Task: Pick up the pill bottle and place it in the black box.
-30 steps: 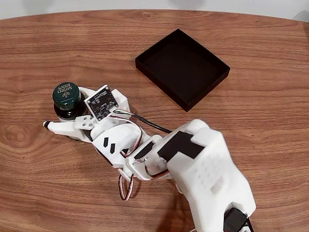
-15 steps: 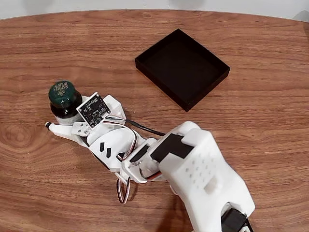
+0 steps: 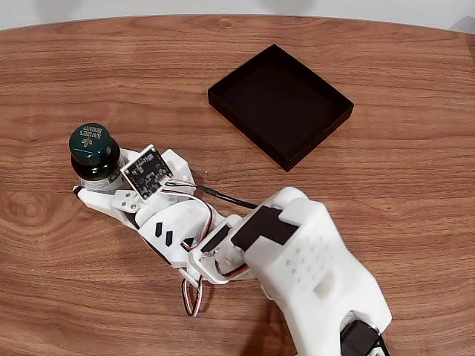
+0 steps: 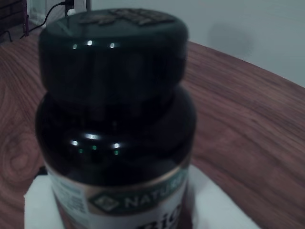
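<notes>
The pill bottle [image 3: 93,153], dark green with a lettered cap and a pale label, stands upright at the table's left in the fixed view. My gripper [image 3: 100,179] is shut on its lower body, one white finger [image 3: 96,199] lying along its near side. The wrist view has the pill bottle [image 4: 114,119] very close, with white fingers [image 4: 35,205] at either side of its label. The black box [image 3: 280,104] sits apart at the upper middle, with nothing in it. Whether the bottle's base touches the table is hidden.
The white arm [image 3: 312,267] stretches from the lower right across the wooden table [image 3: 415,185]. A small circuit board [image 3: 146,171] on a white bracket rides on the gripper. Cables [image 3: 223,194] loop beside the wrist.
The gripper and the bottle have shifted a little to the left together. The bottle's cap now sits farther left and slightly higher in the fixed view. The box has not moved.
</notes>
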### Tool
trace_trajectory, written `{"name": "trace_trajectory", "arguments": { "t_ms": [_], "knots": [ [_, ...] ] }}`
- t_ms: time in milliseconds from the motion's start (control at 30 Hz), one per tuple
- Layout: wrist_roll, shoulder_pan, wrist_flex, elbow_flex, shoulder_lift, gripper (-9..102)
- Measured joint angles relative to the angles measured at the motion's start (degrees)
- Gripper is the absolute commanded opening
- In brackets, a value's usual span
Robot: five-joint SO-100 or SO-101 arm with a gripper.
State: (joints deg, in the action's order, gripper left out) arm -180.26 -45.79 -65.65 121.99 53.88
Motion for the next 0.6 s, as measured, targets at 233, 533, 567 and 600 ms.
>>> {"name": "trace_trajectory", "arguments": {
  "t_ms": [233, 533, 567, 600],
  "knots": [
    [-0.1, 1.1, 1.3, 6.2, 8.0, 20],
    [-0.1, 7.2, 5.2, 12.4, 22.2, 20],
    [-0.1, 8.3, 5.6, 12.7, 23.4, 20],
    [-0.1, 9.3, 6.1, 12.7, 24.3, 20]
  ]
}}
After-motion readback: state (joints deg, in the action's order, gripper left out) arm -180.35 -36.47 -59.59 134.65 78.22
